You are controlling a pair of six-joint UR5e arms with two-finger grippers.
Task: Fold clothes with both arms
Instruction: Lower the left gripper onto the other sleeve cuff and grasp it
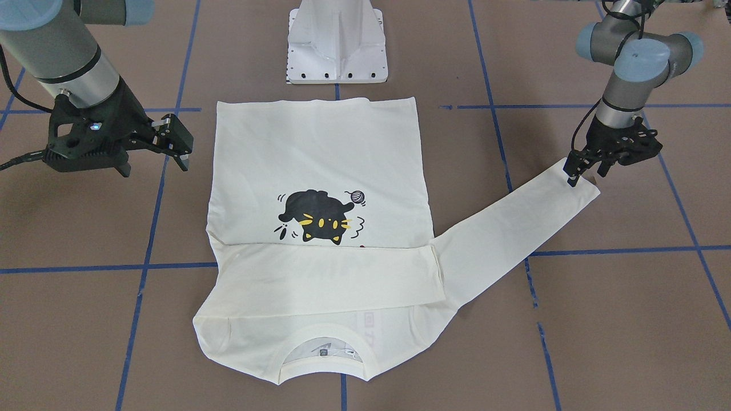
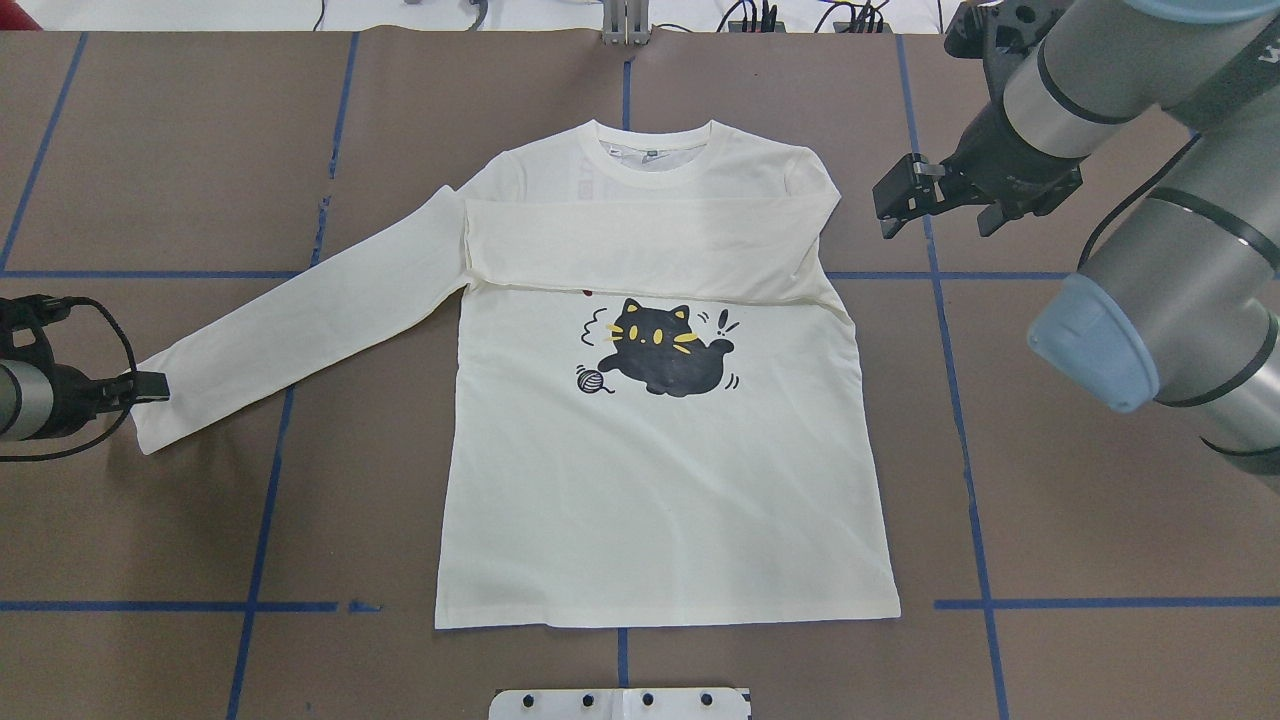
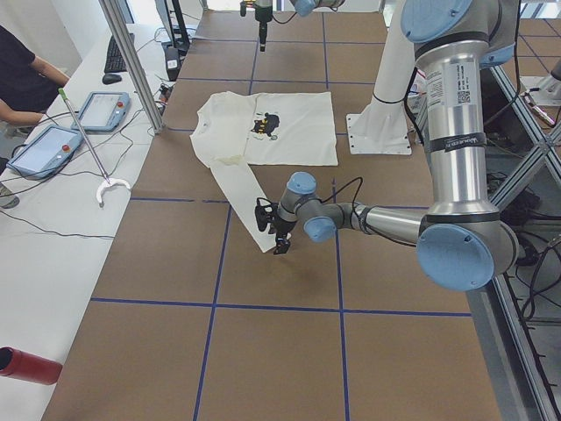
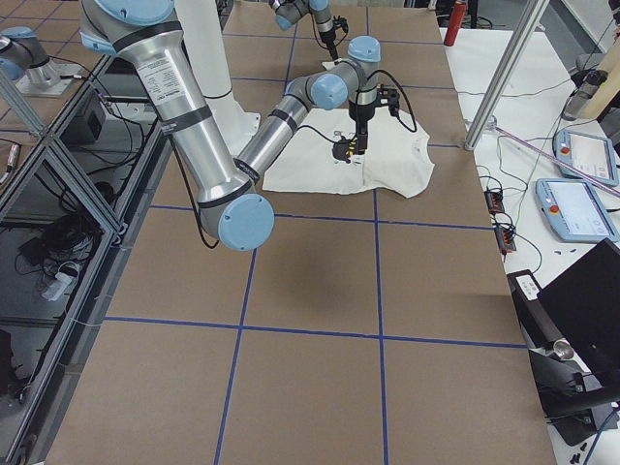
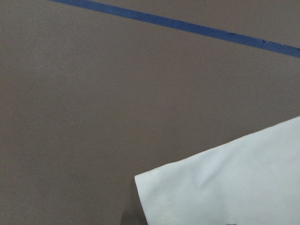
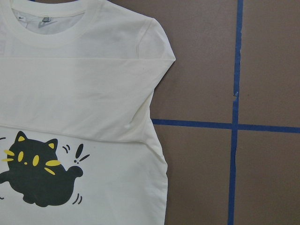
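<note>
The T-shirt [image 2: 660,480] lies flat on the surface [image 2: 1050,500], its long axis running away from my base, collar [image 2: 655,150] at the far end and hem nearest me. One sleeve [image 2: 650,250] is folded across the chest. The other sleeve [image 2: 300,320] slants out to my left, where my left hand [image 1: 587,177] sits at its cuff, fingers apart. My right hand [image 1: 184,145] hangs wide open beside the shirt, not touching it.

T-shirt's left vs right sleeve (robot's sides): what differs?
The left sleeve lies stretched out sideways on the table; the right sleeve is folded across the chest. The left sleeve ends at the left gripper; the right sleeve ends on the T-shirt, no gripper on it. Both are cream-white and lie flat.
</note>
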